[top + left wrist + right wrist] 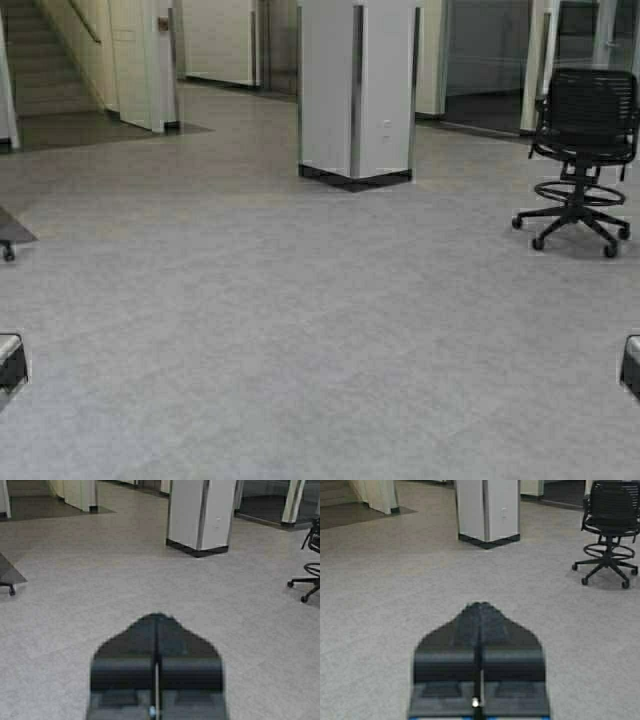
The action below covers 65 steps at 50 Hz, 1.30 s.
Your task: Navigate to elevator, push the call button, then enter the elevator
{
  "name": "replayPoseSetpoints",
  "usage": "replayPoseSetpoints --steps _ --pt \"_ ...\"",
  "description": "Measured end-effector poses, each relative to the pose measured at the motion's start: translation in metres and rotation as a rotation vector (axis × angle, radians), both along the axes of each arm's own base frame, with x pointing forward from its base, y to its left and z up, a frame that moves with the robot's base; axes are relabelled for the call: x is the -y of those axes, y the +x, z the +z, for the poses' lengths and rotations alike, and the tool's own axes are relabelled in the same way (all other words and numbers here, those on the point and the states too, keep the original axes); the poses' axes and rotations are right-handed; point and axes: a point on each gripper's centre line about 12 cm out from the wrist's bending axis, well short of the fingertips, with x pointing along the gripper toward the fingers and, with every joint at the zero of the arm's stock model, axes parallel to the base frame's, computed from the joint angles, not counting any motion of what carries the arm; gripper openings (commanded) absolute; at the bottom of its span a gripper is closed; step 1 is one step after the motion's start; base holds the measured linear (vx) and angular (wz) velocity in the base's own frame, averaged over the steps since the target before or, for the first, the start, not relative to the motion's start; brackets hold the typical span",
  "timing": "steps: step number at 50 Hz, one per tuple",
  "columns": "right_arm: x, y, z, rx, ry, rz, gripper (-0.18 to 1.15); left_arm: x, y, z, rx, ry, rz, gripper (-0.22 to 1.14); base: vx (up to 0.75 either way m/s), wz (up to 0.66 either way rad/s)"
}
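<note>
The elevator shows in part at the far back, just left of the pillar, but its call button can't be made out; ahead lies an open hall with a grey floor (300,330). My left gripper (157,615) is shut, its two dark fingers pressed together with nothing between them, held low over the floor. The right gripper (481,603) is shut the same way, also holding nothing. In the high view only a corner of each arm shows, the left (10,362) at the left edge and the right (632,365) at the right edge.
A white square pillar (357,90) stands ahead in the middle. A black office chair (583,150) on casters is at the right. A grey staircase (40,60) rises at the far left, and a dark wheeled base (8,245) pokes in from the left edge. Glass walls (490,60) line the back right.
</note>
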Motion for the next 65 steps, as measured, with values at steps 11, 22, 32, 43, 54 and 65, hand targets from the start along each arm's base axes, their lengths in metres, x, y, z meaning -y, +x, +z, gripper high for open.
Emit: replayPoseSetpoints --steps 11,22,32,43,54,65 --pt "-0.0004 -0.0006 0.0015 0.006 0.038 0.005 0.05 0.0 -0.0004 0.0006 0.004 -0.018 -0.002 0.02 0.76 0.22" --pt "-0.0012 -0.0004 -0.0003 0.0 0.01 0.011 0.05 -0.0003 0.0004 -0.0006 -0.002 -0.028 -0.001 0.02 0.8 0.17" --pt "-0.0016 0.0012 -0.0025 -0.011 0.009 0.014 0.05 0.0 0.0004 -0.0006 -0.002 -0.028 -0.003 0.02 0.79 0.04" --pt "-0.0016 0.0017 -0.0031 -0.014 0.011 0.014 0.05 -0.0003 0.0013 -0.0018 -0.008 -0.026 -0.001 0.02 0.8 -0.03" --pt "-0.0018 0.0021 -0.0022 -0.013 0.021 0.016 0.05 -0.0005 0.0036 -0.0051 -0.025 -0.028 0.0 0.02 0.77 0.11" --pt "-0.0028 0.0023 -0.0008 -0.008 0.005 0.023 0.05 -0.0004 0.0034 -0.0048 -0.024 -0.027 -0.001 0.02 0.81 0.11"
